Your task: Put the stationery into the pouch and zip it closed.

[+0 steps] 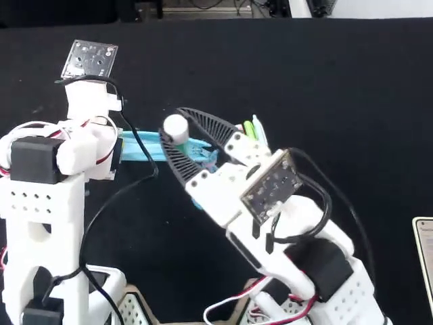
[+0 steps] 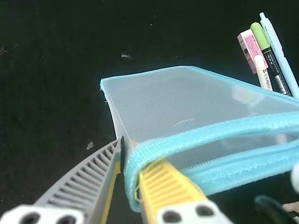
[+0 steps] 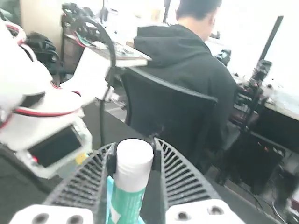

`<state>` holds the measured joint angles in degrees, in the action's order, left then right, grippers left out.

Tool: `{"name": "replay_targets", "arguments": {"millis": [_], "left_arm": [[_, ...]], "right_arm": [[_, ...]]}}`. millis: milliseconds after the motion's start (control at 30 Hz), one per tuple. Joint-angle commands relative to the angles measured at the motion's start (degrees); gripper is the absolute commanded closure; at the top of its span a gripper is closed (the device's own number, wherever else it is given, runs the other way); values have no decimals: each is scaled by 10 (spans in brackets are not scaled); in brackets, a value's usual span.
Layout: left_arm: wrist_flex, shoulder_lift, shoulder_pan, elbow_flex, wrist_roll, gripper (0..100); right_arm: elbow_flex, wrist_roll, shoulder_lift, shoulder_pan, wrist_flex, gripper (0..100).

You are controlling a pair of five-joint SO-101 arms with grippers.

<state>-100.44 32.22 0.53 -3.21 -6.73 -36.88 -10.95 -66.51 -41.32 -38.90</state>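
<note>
Your right gripper (image 3: pixel 134 148) is clamped on the white-capped teal glue stick (image 3: pixel 127 196) over the light-blue mesh pouch (image 2: pixel 187 102). Your left gripper (image 2: pixel 126 151) pinches its zip edge. Hold that edge taut and lower the stick squarely into the mouth.

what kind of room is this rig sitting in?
Probably an office or lab workspace: an office chair and cluttered desks stand behind the right gripper, and the work surface is a black-covered table.

Left end effector (image 2: pixel 125 150) and right end effector (image 3: pixel 133 148) are clamped.
</note>
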Motion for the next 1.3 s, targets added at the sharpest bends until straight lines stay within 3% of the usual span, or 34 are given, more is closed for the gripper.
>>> {"name": "replay_targets", "arguments": {"millis": [0, 433, 600, 933, 1100, 1267], "left_arm": [[-3, 0, -4, -5, 5, 970], [-4, 0, -4, -5, 4, 970], [-4, 0, -4, -5, 4, 970], [-4, 0, -4, -5, 3, 970], [-4, 0, -4, -5, 3, 970], [-4, 0, -4, -5, 3, 970]], "right_arm": [[-6, 2, -11, -28, 41, 987], [-210, -2, -10, -6, 318, 987], [-227, 2, -10, 20, 366, 987], [-297, 2, -12, 20, 356, 987], [-300, 2, -44, 19, 266, 973], [-258, -1, -104, -19, 91, 865]]}}
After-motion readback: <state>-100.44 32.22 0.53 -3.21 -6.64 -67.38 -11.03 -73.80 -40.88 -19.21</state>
